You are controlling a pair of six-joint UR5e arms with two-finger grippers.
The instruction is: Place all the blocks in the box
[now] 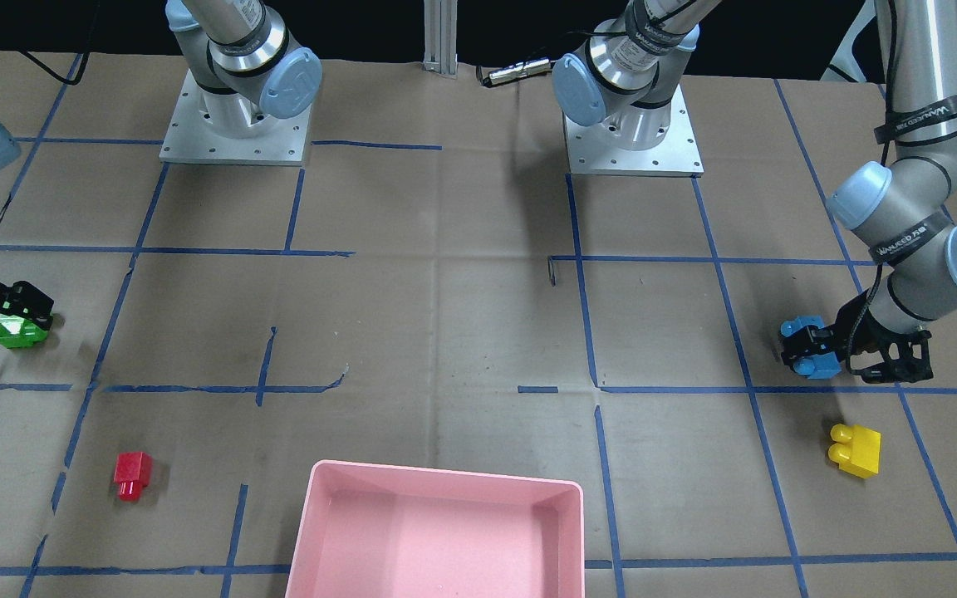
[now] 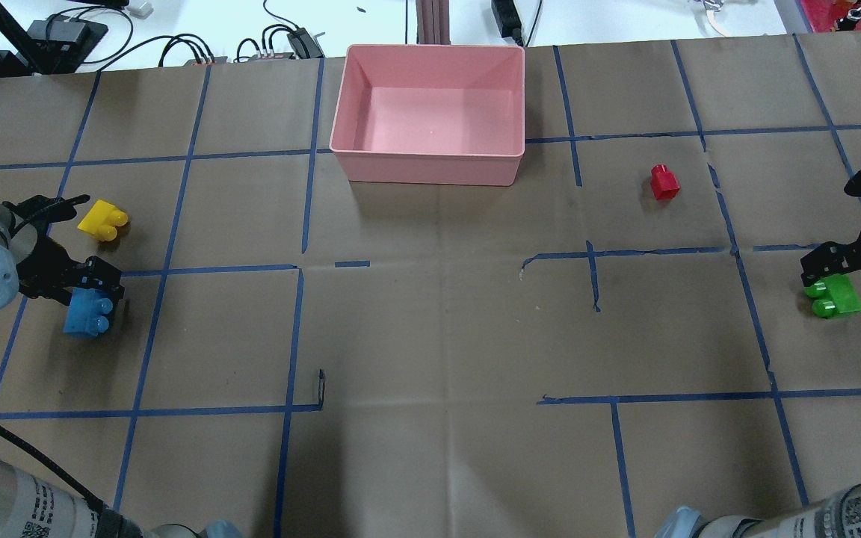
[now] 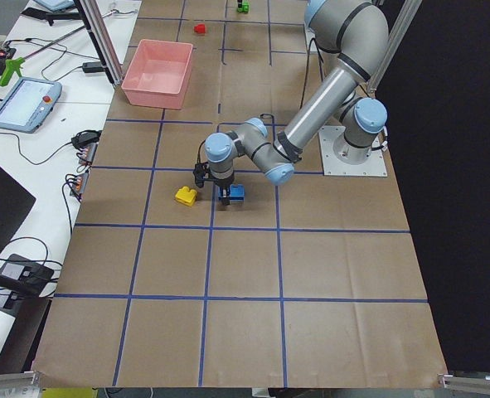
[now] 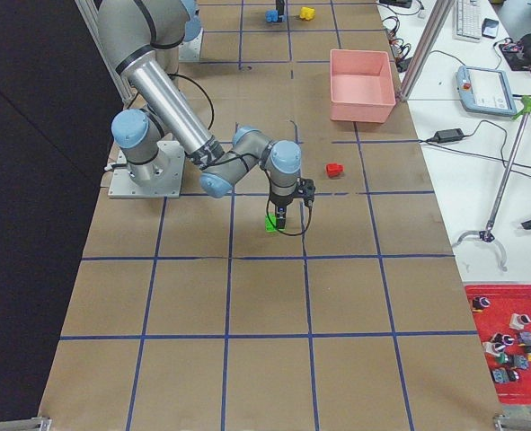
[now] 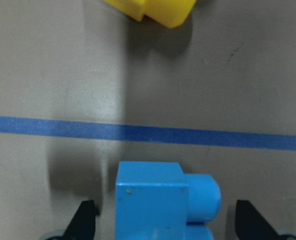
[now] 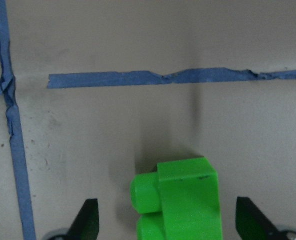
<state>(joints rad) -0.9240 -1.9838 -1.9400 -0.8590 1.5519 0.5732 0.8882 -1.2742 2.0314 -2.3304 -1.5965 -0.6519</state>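
Observation:
The light-blue brick (image 2: 87, 317) lies on the table at the robot's left, between the spread fingers of my open left gripper (image 2: 94, 288). The left wrist view shows both fingertips (image 5: 85, 222) clear of the brick (image 5: 153, 200). The yellow brick (image 2: 102, 221) lies just beyond it. The green brick (image 2: 834, 297) lies at the robot's right, under my open right gripper (image 2: 830, 273). In the right wrist view its fingertips (image 6: 87, 220) stand apart from the brick (image 6: 183, 200). The red brick (image 2: 664, 181) lies alone. The pink box (image 2: 423, 168) is empty at the far middle.
Brown paper with a grid of blue tape lines covers the table (image 2: 438, 336). Both arm bases (image 1: 233, 124) stand at the robot's side. Cables and devices (image 2: 176, 45) lie beyond the far edge behind the box.

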